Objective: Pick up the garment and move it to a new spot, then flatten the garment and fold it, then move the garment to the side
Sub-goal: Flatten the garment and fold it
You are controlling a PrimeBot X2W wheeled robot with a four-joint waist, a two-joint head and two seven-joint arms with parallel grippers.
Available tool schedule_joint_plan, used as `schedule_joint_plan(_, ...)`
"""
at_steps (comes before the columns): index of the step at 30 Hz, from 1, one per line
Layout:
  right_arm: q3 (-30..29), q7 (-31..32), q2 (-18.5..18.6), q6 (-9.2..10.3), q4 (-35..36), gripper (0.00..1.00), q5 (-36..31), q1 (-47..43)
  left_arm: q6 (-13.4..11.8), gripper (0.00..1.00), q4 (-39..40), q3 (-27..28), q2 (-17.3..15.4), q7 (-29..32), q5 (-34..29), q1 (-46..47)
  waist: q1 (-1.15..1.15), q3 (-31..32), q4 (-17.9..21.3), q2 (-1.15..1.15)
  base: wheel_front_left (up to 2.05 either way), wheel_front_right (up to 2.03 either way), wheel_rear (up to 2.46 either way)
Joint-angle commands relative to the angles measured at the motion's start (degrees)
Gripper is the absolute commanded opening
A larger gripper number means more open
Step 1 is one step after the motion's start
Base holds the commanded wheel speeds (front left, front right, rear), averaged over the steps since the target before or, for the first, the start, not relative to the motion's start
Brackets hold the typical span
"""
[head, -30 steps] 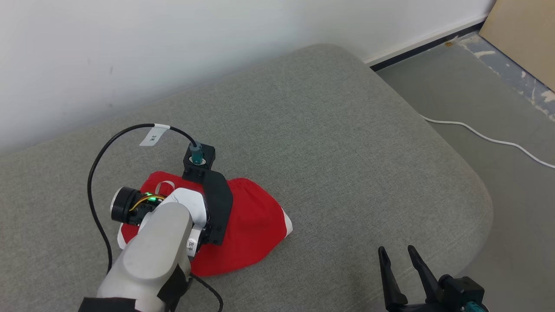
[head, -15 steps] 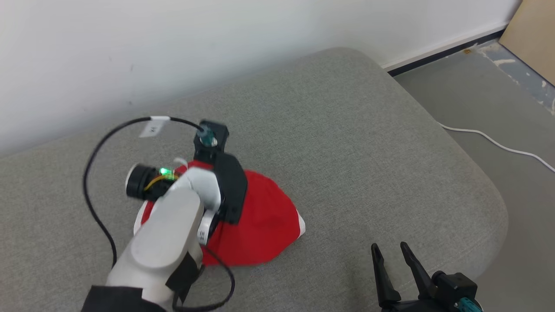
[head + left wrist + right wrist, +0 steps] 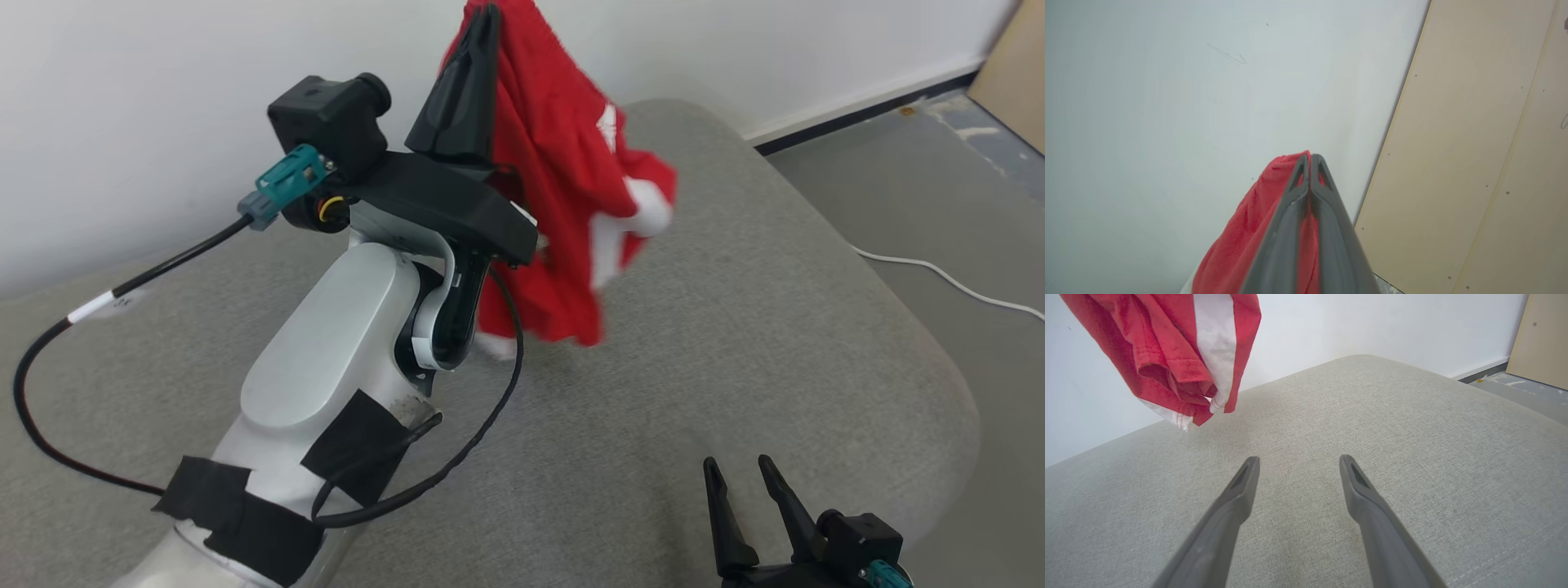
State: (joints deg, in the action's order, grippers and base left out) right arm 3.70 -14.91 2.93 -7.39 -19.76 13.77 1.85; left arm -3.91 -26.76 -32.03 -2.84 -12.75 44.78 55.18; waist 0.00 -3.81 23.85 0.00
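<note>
The garment (image 3: 563, 163), red with white trim, is held in the air by the left gripper (image 3: 488, 12), in front of the wall (image 3: 163, 82) and above the cushion (image 3: 735, 327). In the left wrist view the left gripper (image 3: 1309, 157) is seen with its fingers pressed together along their length. The garment (image 3: 1241, 237) is pinched between them and hangs down on one side. The right gripper (image 3: 736, 465) is kept low over the near part of the cushion. Its fingers are parted to a moderate gap and nothing is held. In the right wrist view the garment (image 3: 1167, 347) is seen bunched at the upper left, its lowest hem apparently clear of the cushion (image 3: 1372, 416), well apart from the right gripper (image 3: 1298, 461).
</note>
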Motion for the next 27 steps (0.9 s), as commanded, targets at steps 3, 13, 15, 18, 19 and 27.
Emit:
schedule_joint_plan(3, -0.26, -0.31, -0.09, -0.20, 0.31, 1.00, 0.24, 0.49, -2.20, 0.00, -1.21, 0.24, -0.12, -2.22, 2.68, -2.09, 0.00, -0.32, -2.87, 0.00, 0.00, 0.00, 0.00)
schedule_joint_plan(13, -0.53, -0.33, -0.09, -0.20, 0.60, 1.00, 0.62, -0.09, -6.68, 0.00, -6.98, 10.62, -2.30, -2.49, -1.56, -21.68, 0.00, -0.94, -8.11, 0.00, 0.00, 0.00, 0.00)
schedule_joint_plan(15, -0.80, -0.34, -0.10, -0.20, 0.71, 1.00, 0.31, -0.16, -6.90, 0.00, -6.26, 13.97, -2.34, -2.47, -2.42, -25.99, 0.00, -0.97, -9.24, 0.00, 0.00, 0.00, 0.00)
schedule_joint_plan(18, -0.89, -0.35, -0.10, -0.20, 0.68, 1.00, -0.16, -0.30, -6.42, 0.00, -5.30, 17.36, -1.89, -2.48, -4.11, -31.66, 0.00, -0.62, -10.66, 0.00, 0.00, 0.00, 0.00)
schedule_joint_plan(19, -0.98, -0.35, -0.08, -0.20, 0.70, 1.00, -0.33, -0.40, -6.12, 0.00, -5.00, 18.33, -1.69, -2.48, -4.41, -33.26, 0.00, -0.42, -11.11, 0.00, 0.00, 0.00, 0.00)
schedule_joint_plan(27, -0.63, -0.07, -0.08, -0.20, 0.88, 1.00, -0.82, -1.00, -5.45, 1.00, -5.70, 18.64, -2.85, -2.49, -10.01, -41.25, 0.00, 0.86, -12.72, 0.00, 0.00, 0.00, 0.00)
